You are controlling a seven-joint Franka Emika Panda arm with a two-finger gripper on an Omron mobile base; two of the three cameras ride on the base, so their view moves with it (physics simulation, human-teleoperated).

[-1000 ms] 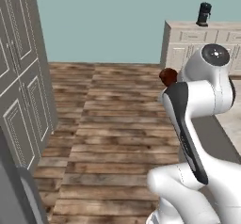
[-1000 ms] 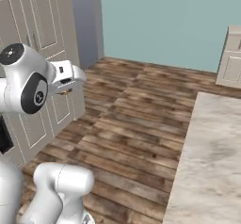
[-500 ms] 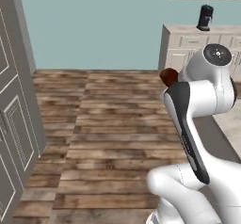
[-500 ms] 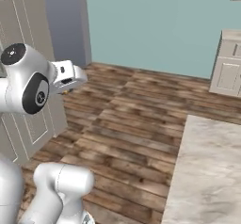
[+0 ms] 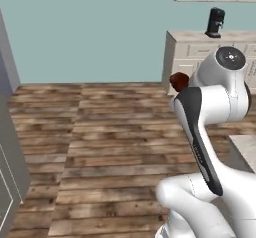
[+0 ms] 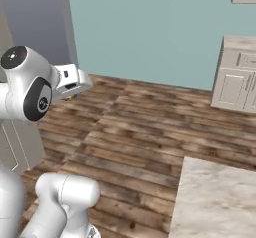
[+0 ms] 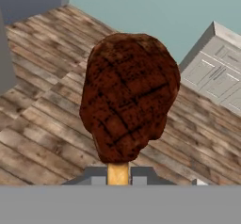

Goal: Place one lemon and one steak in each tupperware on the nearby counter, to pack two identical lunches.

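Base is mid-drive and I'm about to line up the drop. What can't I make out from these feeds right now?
- Gripper: hand view, the steak covers much of the view beyond its fingertips; closed on the steak's pale edge.
- Steak: left base view, mostly behind the white arm.
- Counter: right base view, cut off by the frame's edges.
- Dark appliance on the far cabinet: left base view, too small to identify.

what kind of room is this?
Likely a simulated kitchen: pale cabinets with a dark appliance on top, a marble counter beside wood plank flooring, and a steak held in the tool.
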